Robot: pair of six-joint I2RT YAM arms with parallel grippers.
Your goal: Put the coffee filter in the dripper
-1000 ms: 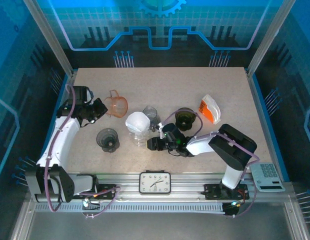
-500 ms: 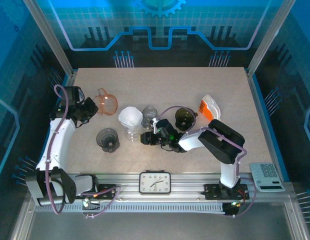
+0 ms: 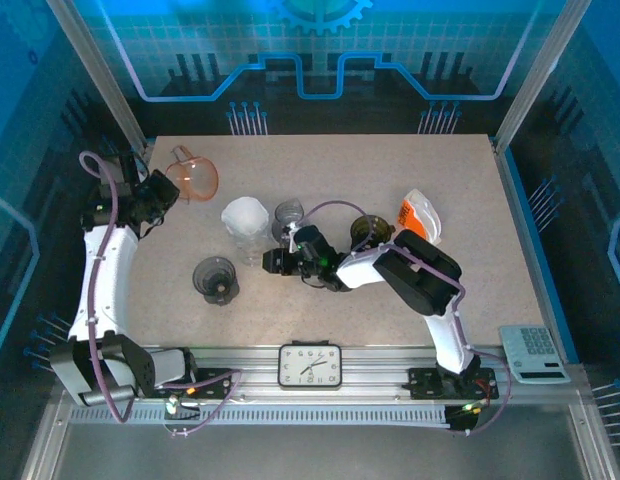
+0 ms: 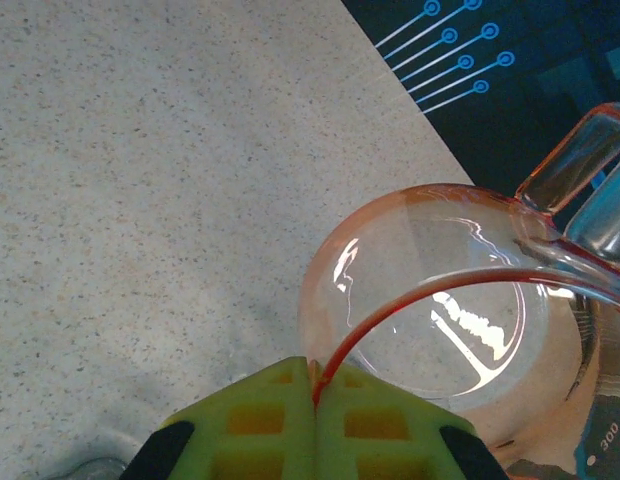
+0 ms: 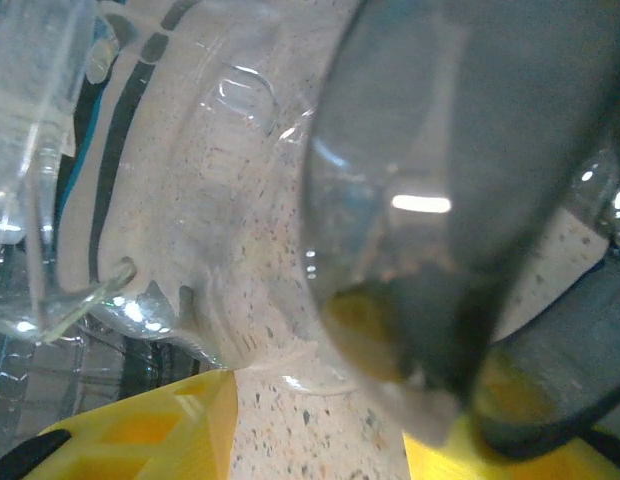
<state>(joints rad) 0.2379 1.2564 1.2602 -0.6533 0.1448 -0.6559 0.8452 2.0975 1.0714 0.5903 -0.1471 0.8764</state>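
Left gripper (image 4: 315,385) clenched on orange jug (image 4: 430,300) rim, table's 10 o'clock. Right gripper (image 3: 271,261) grasping clear dripper (image 3: 252,245) near centre; white filter (image 3: 244,214) in it, gripper's 11 o'clock.

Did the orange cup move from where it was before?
Yes. The orange cup, held by the left hand, went left and toward the far edge of the table, away from the dark dripper.

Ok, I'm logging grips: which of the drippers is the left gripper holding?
The transparent orange dripper at the far left: the shut left gripper pinches its rim. The dark dripper nearest it stands free.
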